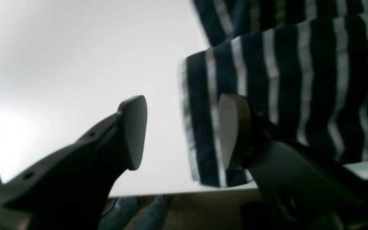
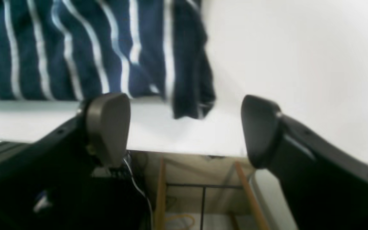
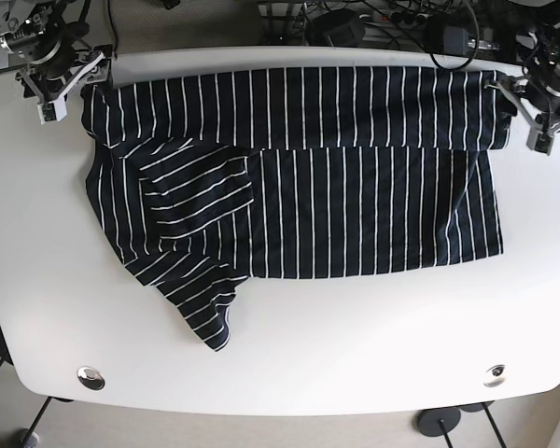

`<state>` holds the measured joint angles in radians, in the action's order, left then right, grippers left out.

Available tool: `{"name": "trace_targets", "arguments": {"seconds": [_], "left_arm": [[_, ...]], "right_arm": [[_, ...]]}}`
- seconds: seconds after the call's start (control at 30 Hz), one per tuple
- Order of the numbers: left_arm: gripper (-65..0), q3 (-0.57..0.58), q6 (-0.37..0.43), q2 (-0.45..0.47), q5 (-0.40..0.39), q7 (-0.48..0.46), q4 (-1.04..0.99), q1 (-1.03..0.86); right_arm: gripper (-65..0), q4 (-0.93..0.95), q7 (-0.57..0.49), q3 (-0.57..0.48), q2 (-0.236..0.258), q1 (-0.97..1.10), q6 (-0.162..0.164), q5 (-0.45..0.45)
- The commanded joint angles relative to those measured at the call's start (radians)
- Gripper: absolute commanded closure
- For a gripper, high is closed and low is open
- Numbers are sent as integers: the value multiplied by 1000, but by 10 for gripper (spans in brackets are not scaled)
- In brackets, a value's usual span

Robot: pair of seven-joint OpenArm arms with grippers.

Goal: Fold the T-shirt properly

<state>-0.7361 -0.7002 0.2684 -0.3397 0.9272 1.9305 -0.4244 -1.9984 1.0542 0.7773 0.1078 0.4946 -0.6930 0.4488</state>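
With both our grippers [image 1: 184, 134] [image 2: 184, 127] open at the far corners, the navy white-striped cotton T-shirt [image 3: 299, 196] risked folding crookedly.

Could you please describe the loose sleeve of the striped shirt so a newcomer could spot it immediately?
On the white table lies a navy striped T-shirt. Its sleeve juts toward the table's near edge, the only part with slanted stripes tapering to a point.

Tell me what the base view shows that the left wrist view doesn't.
Only the base view shows the whole striped shirt, its loose sleeve trailing toward the near edge, and the right tool. Only the left wrist view shows the left tool open, one finger above the shirt's edge. Both show the shirt and the white table.
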Motion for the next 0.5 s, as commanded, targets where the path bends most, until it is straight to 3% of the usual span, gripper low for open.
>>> {"name": "trace_targets", "arguments": {"seconds": [0.03,0.17,0.3,0.4,0.5], "left_arm": [[-325,63,2,-19,-3,-10,33,-1],[-325,129,2,-42,3,-10,31,-31],[-325,146,2,-47,120,-12,-12,-47],[-324,134,2,-31,147,-21,-118,-40],[-324,115,2,-5,150,-104,-205,-40]], "right_arm": [[-517,-20,-21,9,13,-30,-5,9],[-517,-19,-18,1,11,-58,-5,12],[-501,21,-18,1,7,-61,-5,9],[-388,78,-18,1,10,-58,-5,8],[-290,170,-18,1,31,-58,-5,5]]}}
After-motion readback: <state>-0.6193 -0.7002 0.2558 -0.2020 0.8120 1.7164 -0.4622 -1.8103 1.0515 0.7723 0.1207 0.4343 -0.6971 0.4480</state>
